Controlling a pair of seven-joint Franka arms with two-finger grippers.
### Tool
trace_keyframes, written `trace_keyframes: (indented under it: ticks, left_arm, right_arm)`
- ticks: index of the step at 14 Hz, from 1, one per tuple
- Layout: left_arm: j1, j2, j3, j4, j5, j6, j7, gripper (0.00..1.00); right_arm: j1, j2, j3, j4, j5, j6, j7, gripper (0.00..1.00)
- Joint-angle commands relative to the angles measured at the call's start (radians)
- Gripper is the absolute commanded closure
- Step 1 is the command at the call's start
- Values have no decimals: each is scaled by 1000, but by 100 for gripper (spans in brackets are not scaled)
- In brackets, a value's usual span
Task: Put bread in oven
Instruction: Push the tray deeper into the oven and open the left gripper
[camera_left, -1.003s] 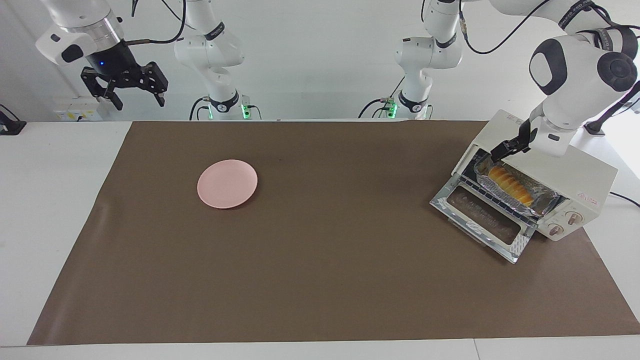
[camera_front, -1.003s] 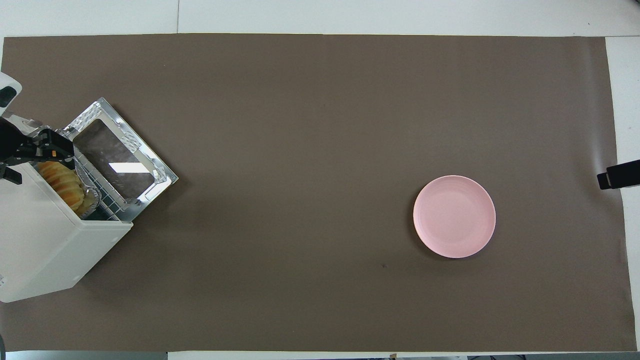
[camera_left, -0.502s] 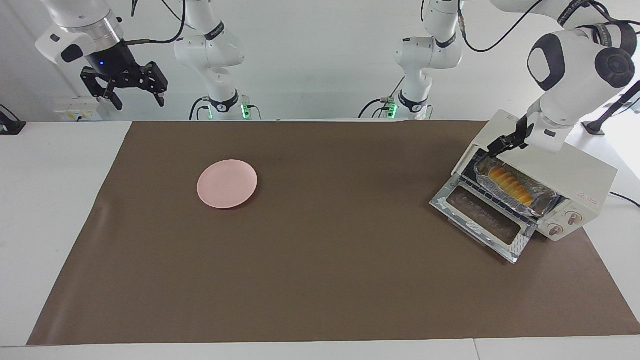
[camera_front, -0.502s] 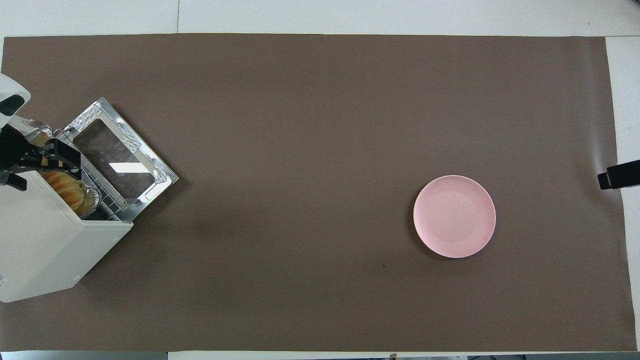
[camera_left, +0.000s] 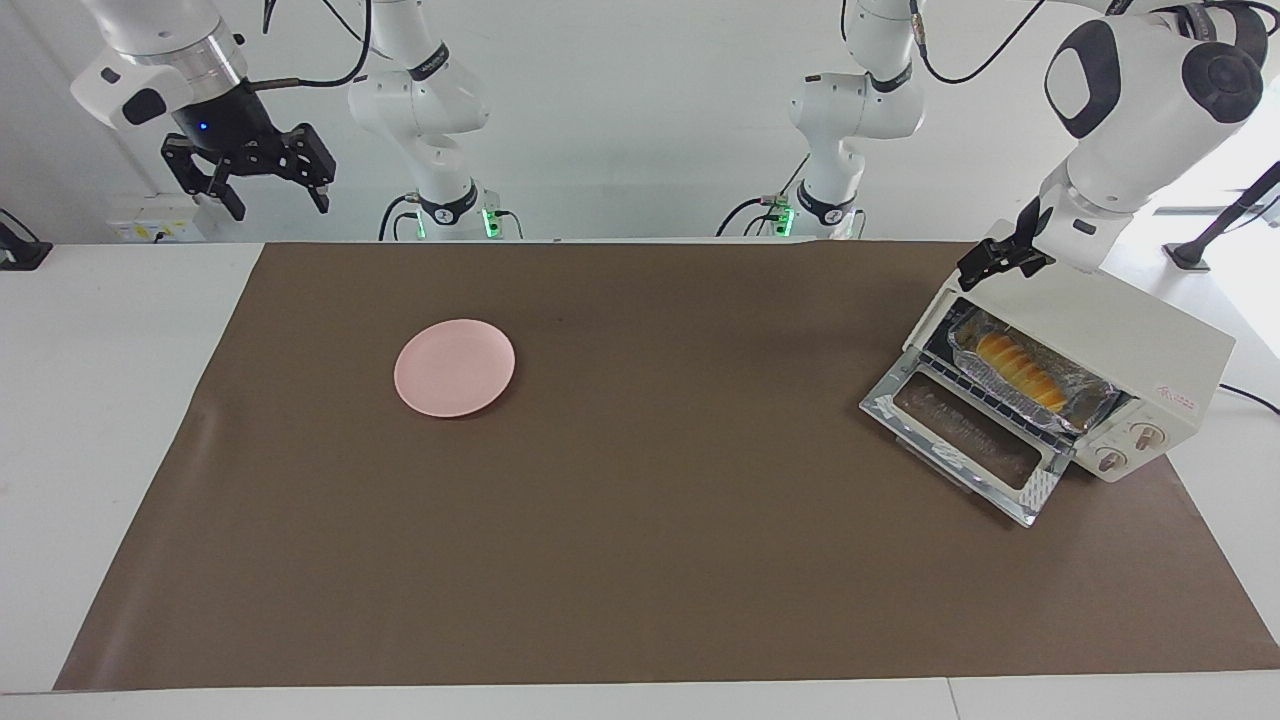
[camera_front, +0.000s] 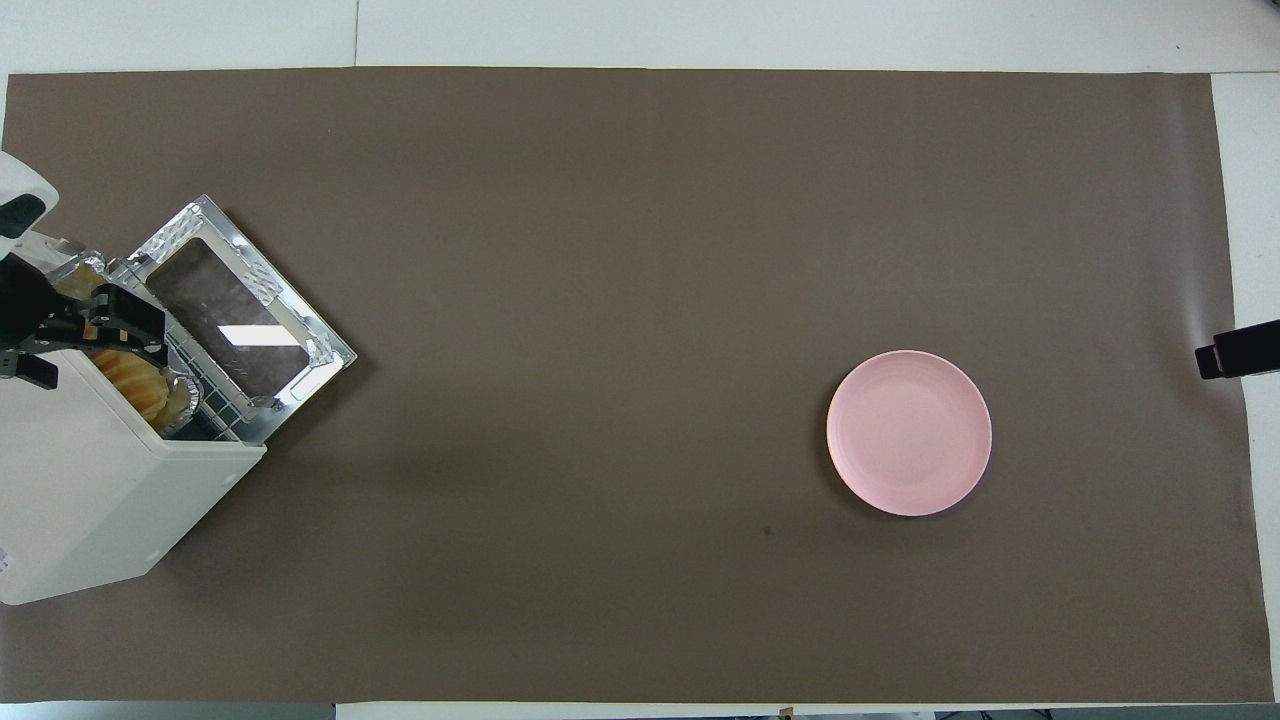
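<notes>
The left gripper (camera_left: 992, 262) has lifted away from the foil tray (camera_left: 1030, 372) it was above a second ago. It now hangs at the upper right of the facing view, over the top edge of the oven (camera_left: 1120, 340), with its jaws spread and nothing between them — the tray has been let go.

The bread (camera_left: 1020, 368), a ridged yellow-orange loaf, lies in that crinkled silver tray on the wire rack inside the oven's mouth. The oven sits at the right of the facing view, at the left arm's end of the tabletop (camera_left: 640, 480). Its glass door (camera_left: 965, 442) is dropped flat in front of it, wide open. In the overhead view the oven is at the left edge, and part of the loaf shows under the raised gripper.

The right gripper (camera_left: 250, 170) waits at the upper left of the facing view, raised off the tabletop, jaws apart and holding nothing. It has not moved in the last second.

A pink plate (camera_left: 455, 367) lies bare at the left centre of the facing view, well apart from the oven.

My reading — the bread is delivered, and the arm is withdrawing. Only shutting the door, if wanted, would remain.
</notes>
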Motion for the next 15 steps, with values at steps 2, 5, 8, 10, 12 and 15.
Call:
trace_keyframes:
  ticks: [2,5,8,10,12,15]
  left_arm:
    - [130,15,-98,42,-10,-69,59,0]
    - [178,6,-163,64,-13,-68,63,0]
    - [178,3,-169,62,-24,-77,66,0]
    - [171,-15,-175,45,-27,-42,66,0]
    - [178,-14,-175,65,-53,-75,65,0]
    - [172,-9,-174,70,-52,-68,68,0]
  right_arm:
    - [-1,-26,2,-30,-4,2,14,0]
    - [-1,-26,2,-30,-4,2,14,0]
    - [-1,-26,2,-30,-4,2,14,0]
    - [-1,-26,2,-30,-6,2,14,0]
    - [-1,-26,2,-30,-4,2,14,0]
    - [-1,-26,2,-30,-4,2,14,0]
